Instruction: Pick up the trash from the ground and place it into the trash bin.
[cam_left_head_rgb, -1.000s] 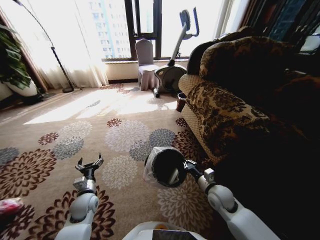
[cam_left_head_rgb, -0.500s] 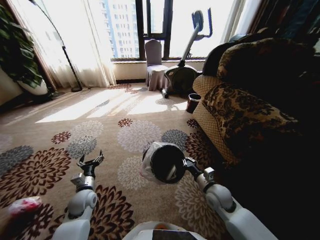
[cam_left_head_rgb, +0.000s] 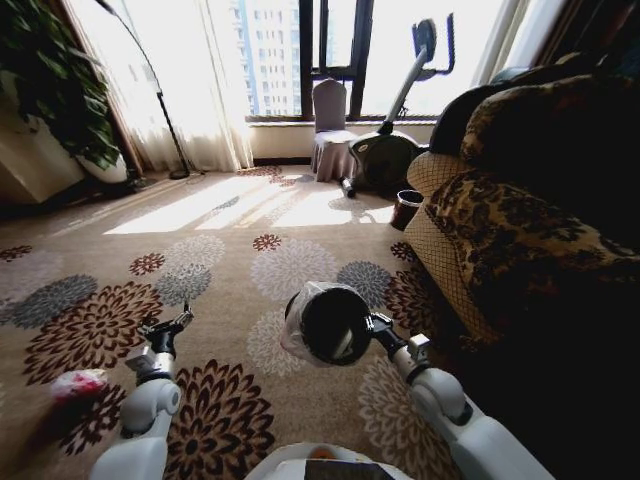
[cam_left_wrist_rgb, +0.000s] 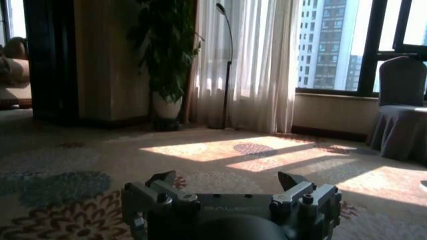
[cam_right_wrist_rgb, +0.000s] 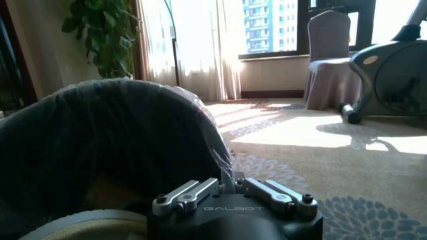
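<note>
The right gripper (cam_left_head_rgb: 372, 323) clamps the bag-lined round black trash bin (cam_left_head_rgb: 330, 325) aloft, ready for the pink-white wad (cam_left_head_rgb: 78, 384) beside the spread-fingered left gripper (cam_left_head_rgb: 166, 328).

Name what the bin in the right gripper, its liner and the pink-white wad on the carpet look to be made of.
Trash bin: dark, smooth and rigid, probably plastic. Its liner: thin translucent grey-white film, crinkled and glossy over the rim, held by the right gripper. Pink-white wad: crumpled, soft-looking, perhaps paper or thin plastic; too small to tell.
</note>
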